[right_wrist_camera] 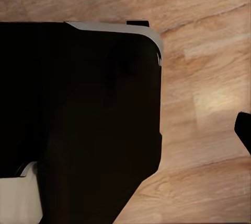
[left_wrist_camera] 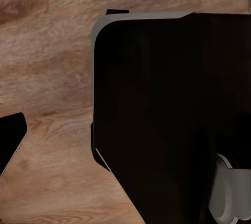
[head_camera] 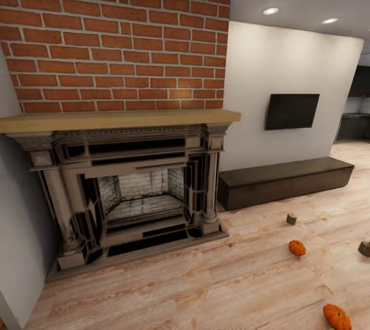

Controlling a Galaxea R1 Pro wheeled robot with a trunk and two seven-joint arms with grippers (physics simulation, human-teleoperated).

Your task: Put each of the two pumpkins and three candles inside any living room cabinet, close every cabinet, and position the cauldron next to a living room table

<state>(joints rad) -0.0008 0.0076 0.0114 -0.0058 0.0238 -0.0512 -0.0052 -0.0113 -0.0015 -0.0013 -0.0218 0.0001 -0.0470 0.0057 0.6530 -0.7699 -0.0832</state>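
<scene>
Down on the pale wood floor (head_camera: 205, 289), two bright orange ribbed pumpkins sit well apart: one pumpkin (head_camera: 297, 248) lies out in front of the cabinet, and the second pumpkin (head_camera: 337, 316) rests nearer the robot at the head view's lower right corner. Both are squat and rounded; the stems are too small to make out. A short, dark grey-brown candle (head_camera: 292, 218) stands on the floor between the first pumpkin and the cabinet, and a second candle (head_camera: 365, 248) shows at the right edge, partly cut off.

Behind them, the cabinet (head_camera: 285, 181) is a long, low, dark brown unit with a flat top, set against the white wall; its front looks plain and shut. A black television (head_camera: 292, 111) hangs on that wall above it. To the left stands a dark carved fireplace (head_camera: 136, 196) with a light wooden mantel under a red brick wall (head_camera: 113, 37).

Each wrist view looks down at the floor past a large dark body of the robot; whether the fingers of either arm are open or closed cannot be told.
</scene>
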